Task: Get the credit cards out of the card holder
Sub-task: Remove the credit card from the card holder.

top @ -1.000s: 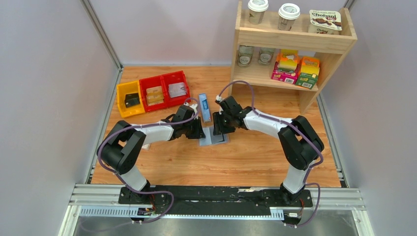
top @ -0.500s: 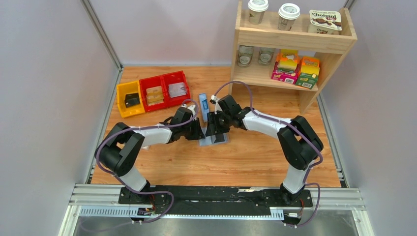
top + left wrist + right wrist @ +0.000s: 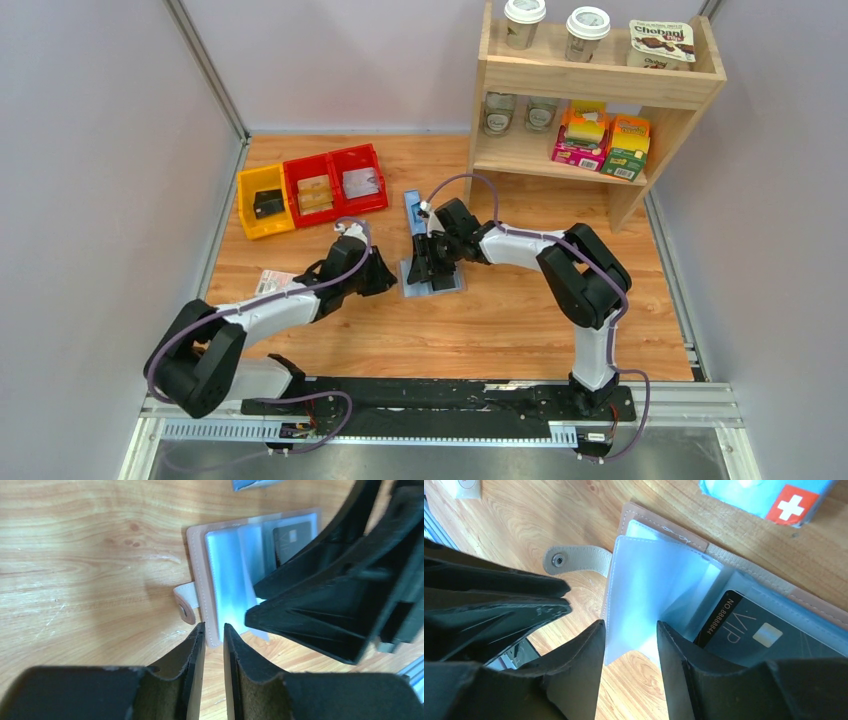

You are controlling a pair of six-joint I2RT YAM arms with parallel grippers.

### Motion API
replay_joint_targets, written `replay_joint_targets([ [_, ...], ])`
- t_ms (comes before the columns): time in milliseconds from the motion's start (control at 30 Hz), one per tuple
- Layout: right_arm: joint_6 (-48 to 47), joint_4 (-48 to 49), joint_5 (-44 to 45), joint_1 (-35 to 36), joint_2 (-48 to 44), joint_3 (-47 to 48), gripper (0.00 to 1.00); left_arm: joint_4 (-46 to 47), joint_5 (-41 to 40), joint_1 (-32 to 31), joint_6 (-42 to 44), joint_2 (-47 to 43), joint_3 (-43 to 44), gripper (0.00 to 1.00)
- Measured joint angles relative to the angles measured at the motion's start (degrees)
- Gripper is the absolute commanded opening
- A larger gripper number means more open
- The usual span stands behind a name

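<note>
The card holder (image 3: 448, 282) lies open on the table, tan rim (image 3: 199, 575) outside, pale blue sleeves (image 3: 644, 580) inside, snap tab (image 3: 574, 559) sticking out left. A black credit card (image 3: 744, 630) marked VIP sits in a sleeve of the right half; it also shows as a dark credit card (image 3: 292, 536) in the left wrist view. My right gripper (image 3: 629, 630) hovers open over the holder, a raised sleeve's lower edge between its tips. My left gripper (image 3: 214, 630) is just off the holder's near-left corner, open by a narrow gap, with nothing in it.
A long blue box (image 3: 414, 212) lies just behind the holder. A pink-and-white packet (image 3: 272, 281) sits by the left forearm. Yellow and red bins (image 3: 312, 187) stand at the back left, a wooden shelf (image 3: 600, 75) with cups and boxes at the back right.
The left arm has pulled back toward the near left, off the holder, and its jaws have parted slightly. The right gripper has slid left over the holder.
</note>
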Motion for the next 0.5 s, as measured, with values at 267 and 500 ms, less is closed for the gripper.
replay_joint_targets([
  [267,-0.2,0.24,0.7,0.07,0.07,0.15,0.47,-1.97,-2.19,0.0,-0.11,-6.95,0.85,0.28],
  [500,-0.7,-0.09,-0.2,0.07,0.07,1.57,0.54,-4.28,-2.32,0.0,-0.28,-8.48,4.22,0.28],
])
